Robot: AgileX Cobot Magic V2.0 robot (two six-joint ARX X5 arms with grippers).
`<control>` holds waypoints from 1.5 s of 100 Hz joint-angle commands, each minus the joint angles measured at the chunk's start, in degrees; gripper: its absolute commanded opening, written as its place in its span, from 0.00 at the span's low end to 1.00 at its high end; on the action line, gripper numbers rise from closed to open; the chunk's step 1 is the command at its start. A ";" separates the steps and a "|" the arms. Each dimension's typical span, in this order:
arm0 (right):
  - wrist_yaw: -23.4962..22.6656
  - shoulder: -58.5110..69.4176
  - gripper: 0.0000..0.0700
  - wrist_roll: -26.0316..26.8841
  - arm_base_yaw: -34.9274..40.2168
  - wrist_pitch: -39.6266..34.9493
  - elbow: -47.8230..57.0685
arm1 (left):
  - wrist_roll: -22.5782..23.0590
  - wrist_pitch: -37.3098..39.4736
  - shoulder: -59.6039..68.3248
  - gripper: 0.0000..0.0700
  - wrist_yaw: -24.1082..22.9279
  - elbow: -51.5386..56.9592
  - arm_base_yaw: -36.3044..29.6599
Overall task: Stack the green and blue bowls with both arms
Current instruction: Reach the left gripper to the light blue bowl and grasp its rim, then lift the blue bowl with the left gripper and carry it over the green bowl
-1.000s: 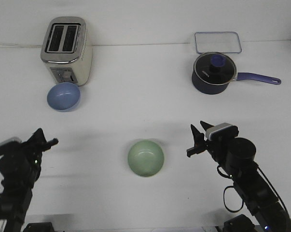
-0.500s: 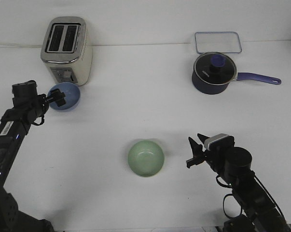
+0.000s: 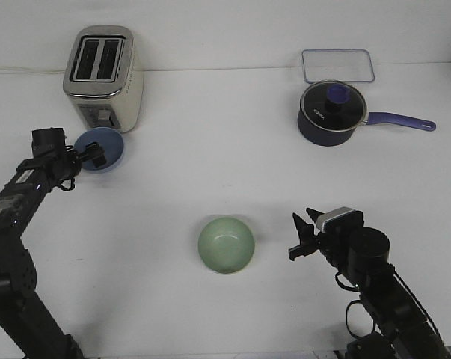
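Note:
The pale blue bowl (image 3: 104, 148) sits at the left of the white table, just in front of the toaster. My left gripper (image 3: 93, 155) is at the bowl's near-left rim, its fingers over the rim; I cannot tell whether they are closed on it. The pale green bowl (image 3: 226, 244) sits upright in the middle front of the table. My right gripper (image 3: 305, 235) is open and empty, a short way right of the green bowl and apart from it.
A cream toaster (image 3: 103, 77) stands right behind the blue bowl. A dark navy saucepan (image 3: 331, 114) with a lid and purple handle stands at the back right, with a clear flat container (image 3: 337, 65) behind it.
My left arm swung from the front left corner up to the blue bowl and settled its fingers at the rim. My right gripper dropped slightly and has held still since.

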 commanded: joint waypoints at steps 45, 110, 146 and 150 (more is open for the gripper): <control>-0.15 0.28 0.35 0.37 0.11 0.46 0.46 | 2.16 -1.84 -5.01 0.02 8.37 1.16 0.26; -0.20 0.28 0.35 0.35 0.11 0.44 0.48 | 11.37 -22.03 -31.36 0.02 21.11 -3.30 -27.45; -0.61 0.28 0.35 0.35 0.11 0.39 0.48 | 9.70 -8.35 -30.67 0.02 15.37 -17.09 -43.98; -0.61 0.28 0.35 0.35 0.11 0.39 0.48 | 9.70 -7.72 -30.08 0.02 15.17 -17.62 -44.54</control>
